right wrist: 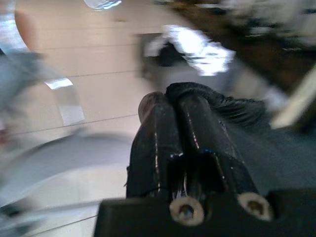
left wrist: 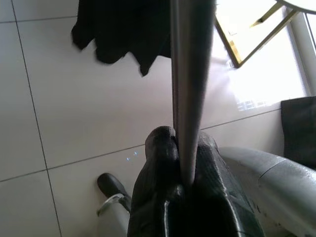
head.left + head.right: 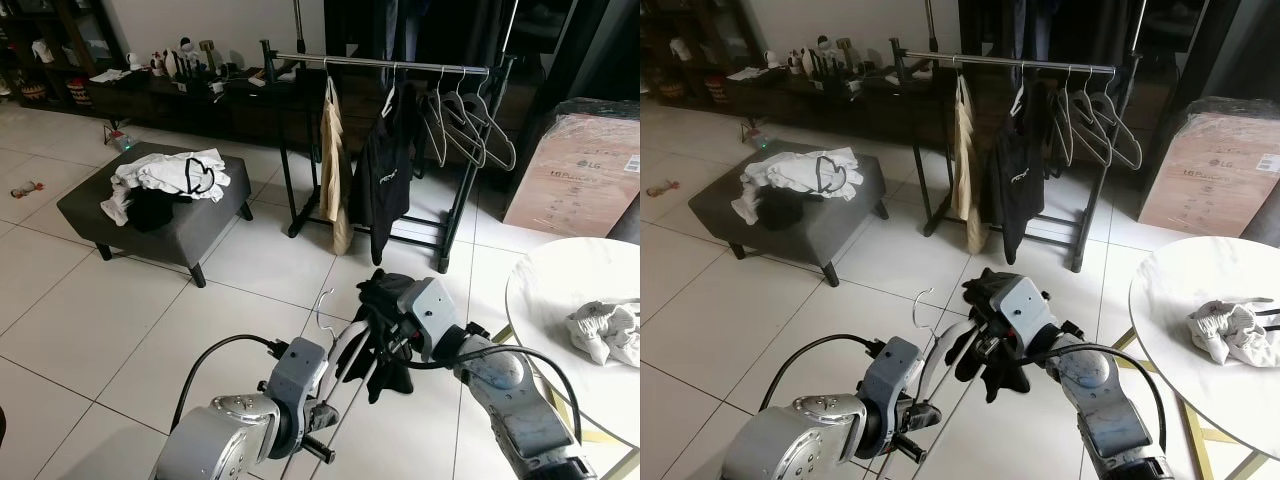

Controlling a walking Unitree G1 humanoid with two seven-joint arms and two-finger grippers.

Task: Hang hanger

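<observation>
Grey upholstery covers the low ottoman (image 3: 170, 225) at the far left, with a heap of white and black clothes (image 3: 165, 178) lying on top. Nearer the robot, the left gripper (image 2: 185, 197) is clamped shut on the pale grey arm of a light-coloured plastic hanger (image 3: 335, 345), whose thin wire hook (image 3: 322, 300) curls upward above the tiled floor. Just right of it, the right gripper (image 1: 180, 143) is pinched closed on the black fabric garment (image 3: 385, 340) draped on that hanger, the cloth bunched over its fingertips.

Beyond both arms stands the black metal clothes rail (image 3: 390, 63), carrying a tan garment (image 3: 333, 175), a dark shirt (image 3: 385, 170) and several bare grey hangers (image 3: 465, 125). At the far right sit a brown cardboard box (image 3: 580, 170) and the round white marble table (image 3: 560, 320) with a crumpled white cloth (image 3: 605, 330).

The hanger looks light and stiff but smooth, so it could twist in a narrow pinch; holding near the neck, below the hook, would probably steady it best. The garment is limp and likely to slide off one shoulder if tilted.
</observation>
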